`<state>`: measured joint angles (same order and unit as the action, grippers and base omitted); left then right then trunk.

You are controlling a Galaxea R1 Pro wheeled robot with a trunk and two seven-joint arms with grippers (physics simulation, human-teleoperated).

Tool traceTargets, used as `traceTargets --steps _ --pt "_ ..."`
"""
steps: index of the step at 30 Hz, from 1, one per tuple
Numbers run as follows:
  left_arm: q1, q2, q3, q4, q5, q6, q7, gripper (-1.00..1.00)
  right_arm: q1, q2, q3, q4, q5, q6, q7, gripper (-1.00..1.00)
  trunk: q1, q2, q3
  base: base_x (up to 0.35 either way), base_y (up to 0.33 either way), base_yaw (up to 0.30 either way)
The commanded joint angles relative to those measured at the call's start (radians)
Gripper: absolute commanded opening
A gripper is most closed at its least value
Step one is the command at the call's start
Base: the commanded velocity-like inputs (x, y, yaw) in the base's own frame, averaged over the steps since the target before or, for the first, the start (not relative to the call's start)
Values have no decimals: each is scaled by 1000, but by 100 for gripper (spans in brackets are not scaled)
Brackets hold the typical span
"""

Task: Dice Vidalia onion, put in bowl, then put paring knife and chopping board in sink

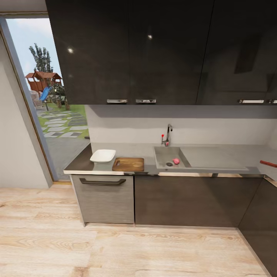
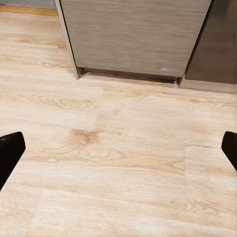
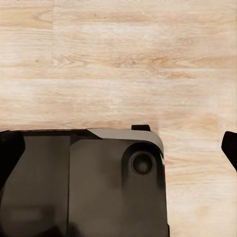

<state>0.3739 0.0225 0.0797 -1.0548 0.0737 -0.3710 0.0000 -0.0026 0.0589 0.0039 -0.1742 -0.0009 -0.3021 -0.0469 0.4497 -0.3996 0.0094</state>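
While the robot stood back on the wooden floor [image 1: 115,246], the countertop [image 1: 227,154] stretched ahead under dark wall cabinets [image 1: 154,50], so I judged the approach to be the step in hand, with nothing picked up yet. Set into the worktop, the sink [image 1: 163,153] held the Vidalia onion [image 1: 176,161] beside its drain. Left of the basin lay the chopping board [image 1: 128,164], and just beyond it the bowl [image 1: 102,156]. A red handle at the far right counter edge was probably the paring knife [image 1: 268,164]. Next, the base would need to roll close enough to reach the basin. Both the left gripper [image 2: 118,148] and right gripper [image 3: 118,145] hung spread wide over the floor, pinching nothing.
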Motion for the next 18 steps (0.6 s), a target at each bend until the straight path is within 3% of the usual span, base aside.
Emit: traceTargets --steps 1,13,16,18 --pt "0 0 -1 -1 8 -2 0 100 0 0 1 1 2 -3 -4 100 0 0 0 0 0 0" --pt "0 0 -3 0 8 -2 0 100 0 -6 0 -16 8 -7 -4 100 0 0 0 0 0 0" --pt "0 0 -3 1 8 -2 0 100 0 -6 0 -79 9 -13 -6 100 0 0 0 0 0 0" --pt "0 0 -3 1 8 -2 0 100 0 -8 1 -194 10 -27 -10 100 0 0 0 0 0 0"
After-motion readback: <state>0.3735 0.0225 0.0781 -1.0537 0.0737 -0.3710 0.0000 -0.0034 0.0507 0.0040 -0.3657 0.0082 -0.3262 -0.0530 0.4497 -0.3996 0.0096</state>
